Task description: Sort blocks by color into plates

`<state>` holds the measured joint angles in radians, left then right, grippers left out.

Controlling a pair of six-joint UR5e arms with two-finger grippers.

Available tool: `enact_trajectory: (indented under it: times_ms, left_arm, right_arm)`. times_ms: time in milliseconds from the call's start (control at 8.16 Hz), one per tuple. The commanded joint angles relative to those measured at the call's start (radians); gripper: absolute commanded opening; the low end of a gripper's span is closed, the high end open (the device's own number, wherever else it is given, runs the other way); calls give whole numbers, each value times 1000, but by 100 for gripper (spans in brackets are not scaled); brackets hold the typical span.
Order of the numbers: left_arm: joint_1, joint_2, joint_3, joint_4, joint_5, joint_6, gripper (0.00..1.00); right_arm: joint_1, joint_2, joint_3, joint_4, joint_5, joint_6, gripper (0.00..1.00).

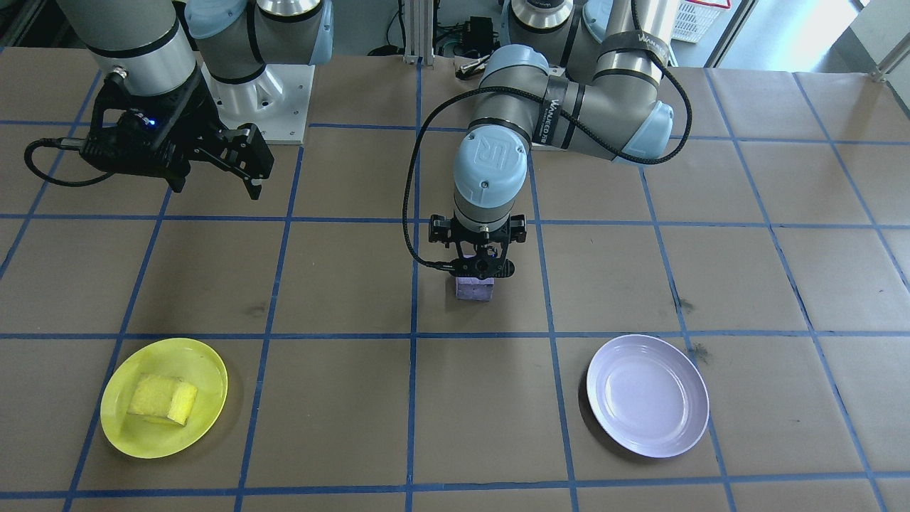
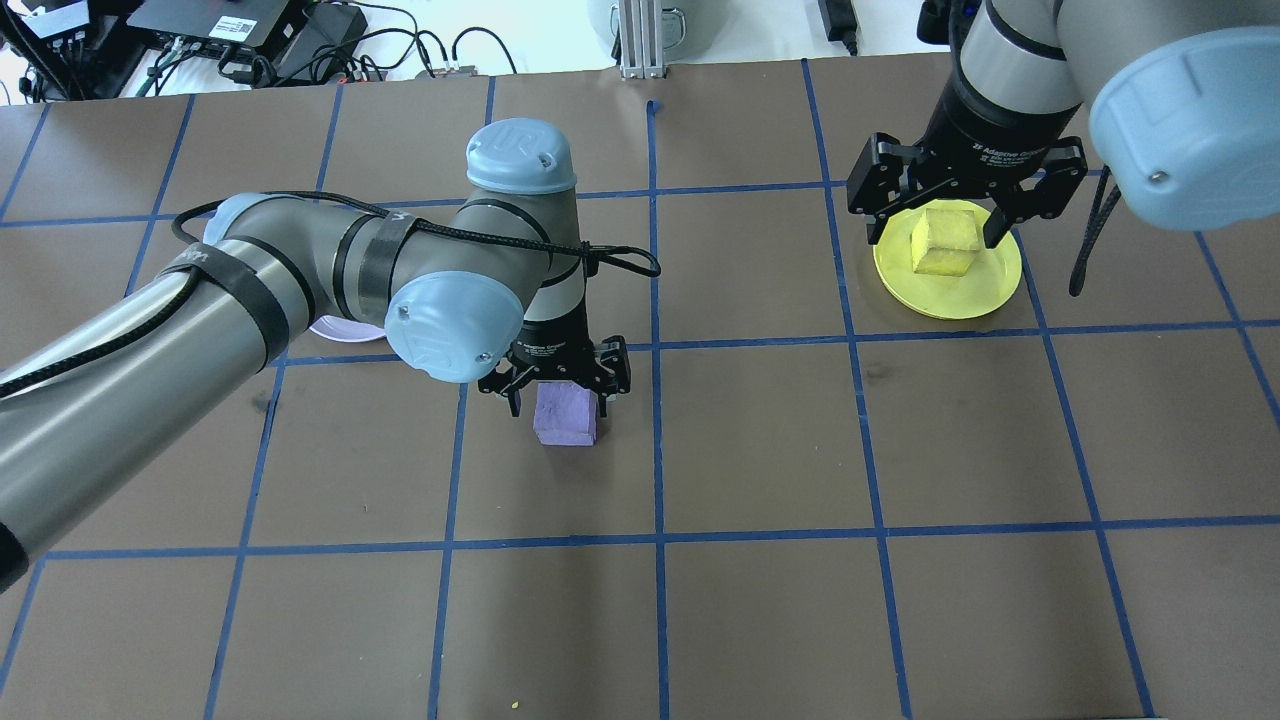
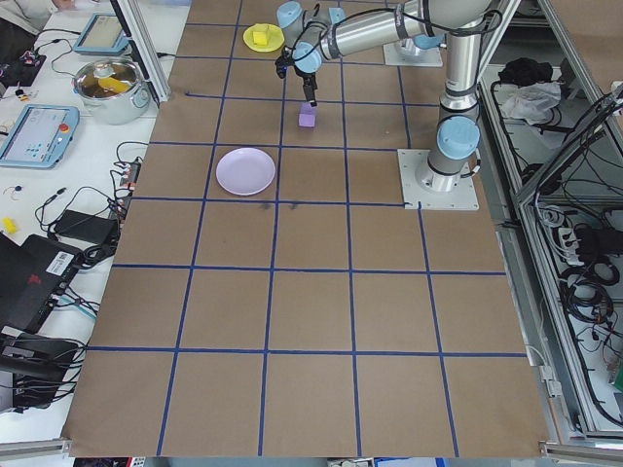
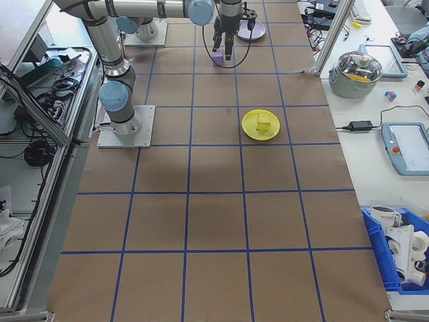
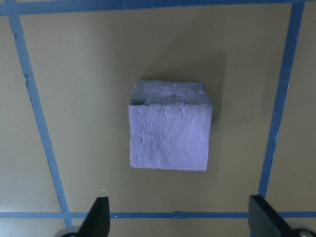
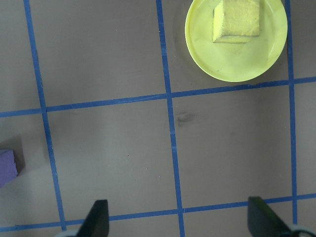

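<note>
Two blocks and two plates lie on the brown paper-covered table (image 2: 760,600) marked with a blue tape grid. The purple block (image 2: 565,414) sits on the bare table surface near the middle, inside one grid square, touching no plate. The left gripper (image 2: 556,388) hangs right above it, pointing straight down; in the left wrist view its two fingertips (image 5: 98,217) stand wide apart, one on either side of the block and clear of it, so the jaws are spread and pinch nothing. The block's rough top face fills the centre of that view.

The yellow block (image 1: 163,399) lies inside the yellow plate (image 1: 206,370), resting on the plate's floor a little off centre. The right gripper (image 1: 245,167) is raised well above the table near the robot's base, apart from the plate; its fingers are spread and hold nothing, as the right wrist view shows with both tips far apart at the bottom edge.

The lavender plate (image 1: 648,395) sits on the table on the robot's left side, well apart from the purple block, with nothing in it. In the overhead view the left arm (image 2: 250,290) covers most of this plate
</note>
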<state>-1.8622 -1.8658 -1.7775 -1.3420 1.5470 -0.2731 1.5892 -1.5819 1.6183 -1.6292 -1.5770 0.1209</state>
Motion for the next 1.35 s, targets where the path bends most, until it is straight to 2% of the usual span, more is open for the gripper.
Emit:
enact_trajectory:
  times_ms: [0, 490, 858, 1226]
  left_arm:
    - [1, -56, 0, 55, -1, 37, 100]
    - [12, -76, 6, 61, 7, 164, 100]
    - [12, -122, 0, 128, 7, 172, 100]
    - [12, -130, -2, 129, 7, 178, 100]
  right_arm:
    - [0, -1, 0, -1, 9, 0, 100]
    - [2, -4, 0, 0, 3, 0, 100]
    - [2, -4, 0, -1, 8, 0, 100]
    - [2, -4, 0, -1, 8, 0, 100]
